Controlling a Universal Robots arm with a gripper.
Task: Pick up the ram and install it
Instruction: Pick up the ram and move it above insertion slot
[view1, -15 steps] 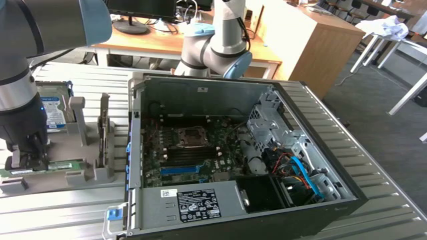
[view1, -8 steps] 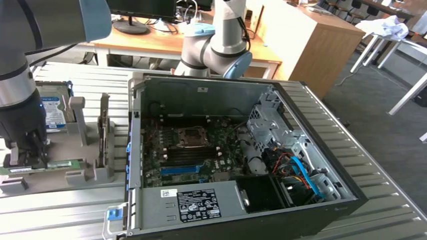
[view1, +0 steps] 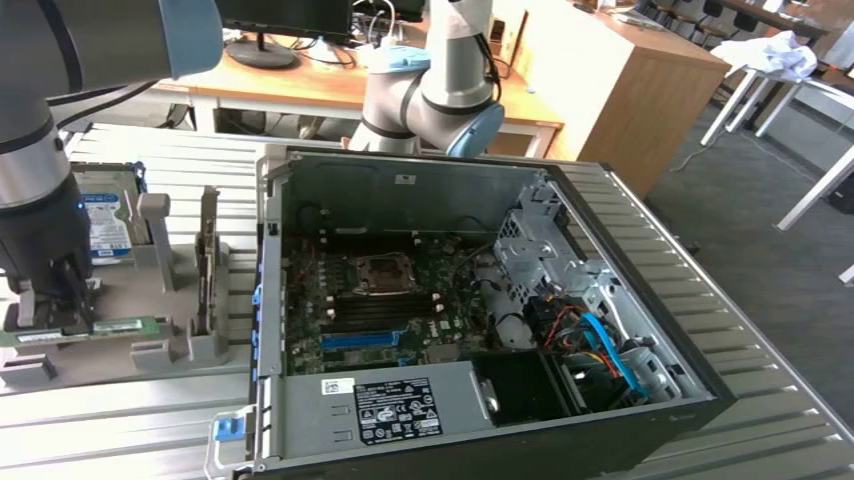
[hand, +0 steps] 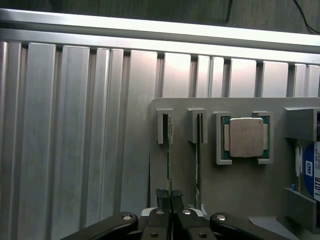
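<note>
Surface: ribbed aluminium table (view1: 747, 330), matt silver, long parallel slats. Room behind: wooden desk (view1: 267, 85), tall wooden cabinet (view1: 627, 70), grey floor on the exterior view's right.

Exterior view's left: flat grey holder (view1: 134, 355), matt plastic look, with upright slotted posts and square pockets. In it or just above it:
- hard drive (view1: 107, 225), silver with a blue-white label, standing in a bracket at the back
- ram (view1: 120, 328), a thin green strip standing on edge, its end clear above a slotted post
- second stick (hand: 198, 150), on edge just beside the ram, parallel to it
- processor (hand: 246, 137), a square metal lid lying flat in its own framed pocket

Gripper (view1: 60, 312): black fingers, ribbed pads. In the wrist view the gripper (hand: 170, 196) is pressed together on the ram's (hand: 169, 150) top edge, pinching it. The ram is just above the holder, lifted.

Centre: computer case (view1: 694, 400), black sheet metal, side panel off. Inside:
- green motherboard (view1: 314, 310)
- long blue slot (view1: 360, 340), nothing seated in it
- boxy power supply (view1: 387, 405) with a black label, along the near edge
- blue cables (view1: 601, 345) toward the exterior view's right
</note>
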